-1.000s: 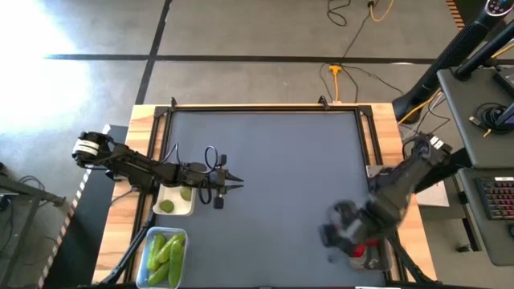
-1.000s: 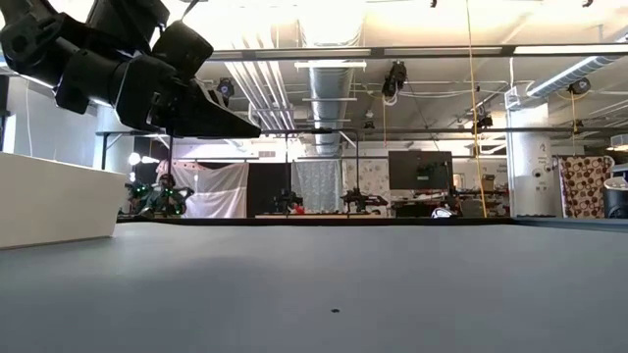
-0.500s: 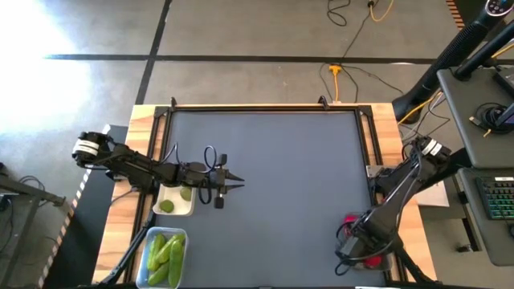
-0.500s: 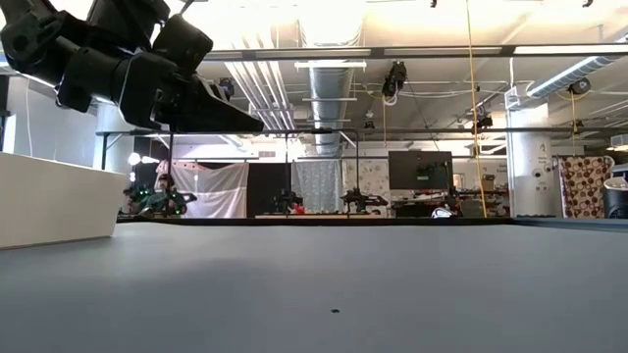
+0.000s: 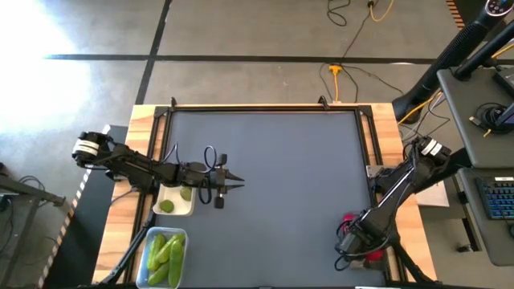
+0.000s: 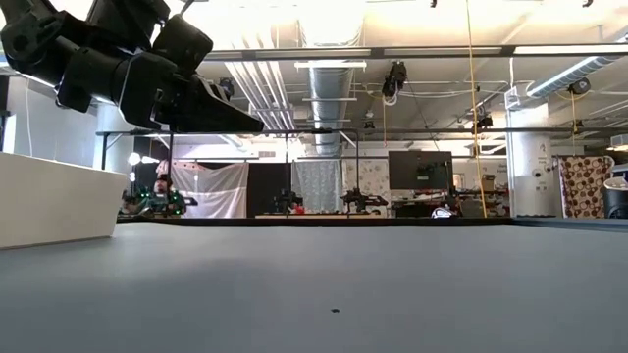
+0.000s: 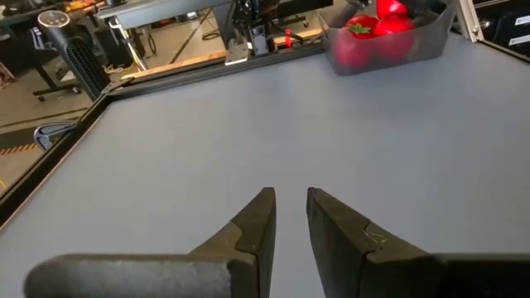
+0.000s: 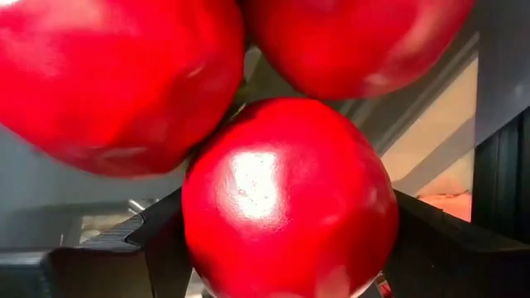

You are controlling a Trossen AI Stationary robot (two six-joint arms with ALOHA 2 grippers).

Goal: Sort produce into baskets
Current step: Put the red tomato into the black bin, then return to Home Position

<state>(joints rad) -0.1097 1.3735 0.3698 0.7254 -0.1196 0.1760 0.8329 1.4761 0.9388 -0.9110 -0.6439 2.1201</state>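
My right gripper [image 5: 357, 242] reaches down into a clear tub [image 5: 347, 221] at the table's near right corner and is opening around a round glossy red piece [image 8: 286, 199]. Two more red pieces [image 8: 108, 74] lie against it. My left gripper [image 7: 290, 199] hangs empty above the table, just right of the shallow white tray [image 5: 178, 210]; its fingers are almost together. The tray holds two light-green limes [image 5: 166, 206]. A second clear tub [image 5: 151, 238] at the near left corner holds several long green cucumbers [image 5: 165, 253]. My right gripper has the red piece between its two fingers [image 8: 153, 240]. In the high view the arm comes at it from above, pointing down. The piece lies against two other red pieces in the tub.
The dark mat [image 5: 281, 177] spreads between the two arms. The red tub also shows in the left wrist view [image 7: 385, 37], across the table. The white tray's wall [image 6: 49, 201] stands at the left of the low view. Wooden table edges and a black frame ring the mat.
My right gripper has gone toward the table's right edge and down into the tub of red pieces, carrying the red piece with it, and has stayed there for the last half second.
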